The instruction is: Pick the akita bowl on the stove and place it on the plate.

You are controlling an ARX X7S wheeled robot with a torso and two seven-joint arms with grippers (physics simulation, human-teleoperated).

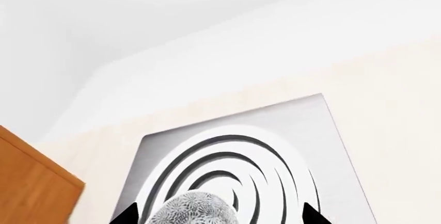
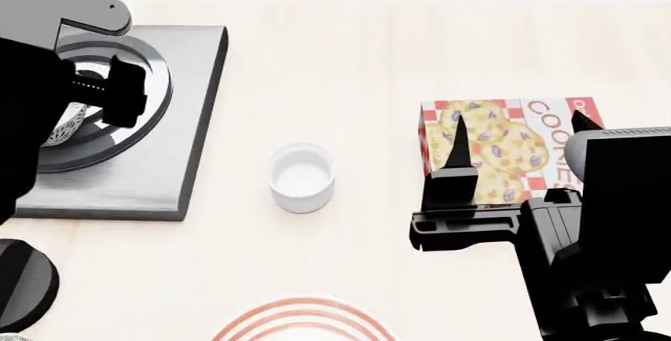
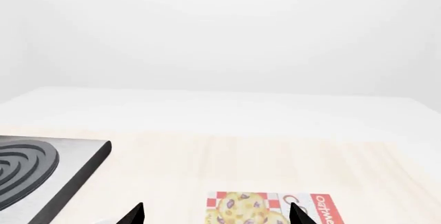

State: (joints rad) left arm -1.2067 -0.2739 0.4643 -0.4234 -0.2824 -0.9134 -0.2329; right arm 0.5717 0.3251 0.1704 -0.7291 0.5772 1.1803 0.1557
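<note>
1. Nearest in the head view, the plate shows only as an arc of thin red rings on white at the near edge of the pale wooden worktop; it is flat and round.
2. Beside it on the left side, a round black knob lies on the worktop.
3. Right tool hovers above a cookie box, its two black pointed fingers spread apart with nothing between them.
4. That flat box is printed with cookies and red-and-white checks.
5. Mid-worktop stands a small plain white cup, round, upright and open upwards, apart from everything else.
6. Farther off on the left lies the stove, a square grey slab with black concentric burner rings.
7. On those rings sits the akita bowl, round, speckled grey and white; being round it has no long axis, and its facing cannot be told.
8. Left tool has its black fingers spread wide on either side of the bowl, not touching it.
</note>
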